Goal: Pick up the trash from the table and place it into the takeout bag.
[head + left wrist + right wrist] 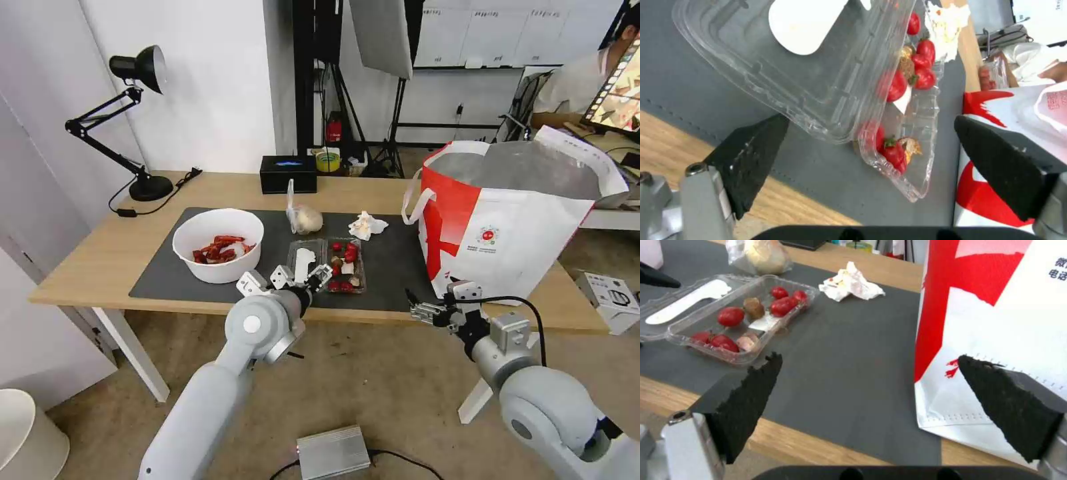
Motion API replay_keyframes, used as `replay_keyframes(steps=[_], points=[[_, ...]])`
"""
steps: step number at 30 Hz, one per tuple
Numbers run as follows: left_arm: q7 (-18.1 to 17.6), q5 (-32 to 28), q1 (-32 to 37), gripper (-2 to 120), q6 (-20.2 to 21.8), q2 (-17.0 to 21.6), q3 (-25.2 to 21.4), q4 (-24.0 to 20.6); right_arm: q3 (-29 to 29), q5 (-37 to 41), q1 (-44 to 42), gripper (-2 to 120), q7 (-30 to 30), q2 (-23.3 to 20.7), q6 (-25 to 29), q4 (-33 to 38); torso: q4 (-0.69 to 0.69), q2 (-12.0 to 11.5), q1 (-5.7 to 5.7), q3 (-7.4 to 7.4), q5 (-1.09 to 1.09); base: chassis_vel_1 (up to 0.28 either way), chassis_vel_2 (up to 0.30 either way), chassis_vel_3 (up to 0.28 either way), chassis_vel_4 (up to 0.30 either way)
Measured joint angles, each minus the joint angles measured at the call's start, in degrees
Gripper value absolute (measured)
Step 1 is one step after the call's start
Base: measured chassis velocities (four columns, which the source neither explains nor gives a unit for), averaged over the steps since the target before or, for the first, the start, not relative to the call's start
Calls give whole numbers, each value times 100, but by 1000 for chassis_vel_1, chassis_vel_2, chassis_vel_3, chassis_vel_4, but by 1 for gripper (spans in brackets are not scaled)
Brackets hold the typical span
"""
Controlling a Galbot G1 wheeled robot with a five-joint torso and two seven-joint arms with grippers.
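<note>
Hovering at the near edge of the desk, my left pincer hangs released, its black pads spread wide, just in front of the clear hinged tray. The tray lies open on the dark grey mat: its lid half holds a white spoon-shaped piece, its other half holds the red bits. In my left wrist view the near corner of the tray sits between my two pads, not touching either.

My right pincer is also released, fingers apart, held low at the desk's front edge just beside the near bottom corner of the takeout bag. The bag stands upright at the right end of the mat, mouth open, silver lining showing.

The white bowl with red scraps sits on the left part of the mat. Behind the tray lie the small knotted clear bag and, to its right, the crumpled tissue, both on the mat and apart from each other
</note>
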Motion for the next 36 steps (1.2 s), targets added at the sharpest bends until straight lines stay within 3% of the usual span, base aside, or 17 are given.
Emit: replay_keyframes(steps=[36], points=[[-34, 226, 76, 100, -338, -94, -149, -168, -27, -69, -32, 100, -6, 64, 15, -2, 1, -1, 0, 0, 1, 0, 0, 0, 0]])
